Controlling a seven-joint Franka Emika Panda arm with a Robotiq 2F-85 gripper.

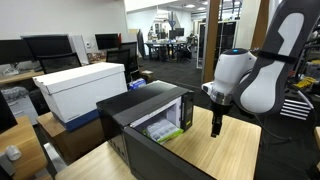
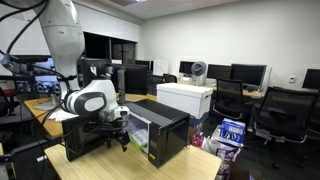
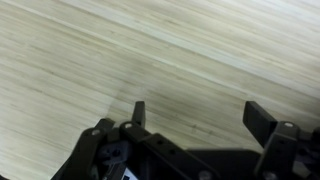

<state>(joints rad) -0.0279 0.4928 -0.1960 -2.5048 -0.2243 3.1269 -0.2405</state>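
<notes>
black microwave (image 1: 140, 108) sits on the pale wood desk (image 1: 235, 155) with its front open; inside lies what may be a white and green packet (image 1: 166, 127), too small to name. just beside it the pincer (image 1: 217, 131) hangs above the desk, jaws spread wide, gripping nothing.

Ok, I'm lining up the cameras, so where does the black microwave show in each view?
In an exterior view: microwave centre frame, gripper to its right.
In an exterior view: microwave lower centre, gripper to its left.
Wrist view: not in it; only the open gripper above the wooden table.
Shared landmark: the gripper, in all three views.
</notes>
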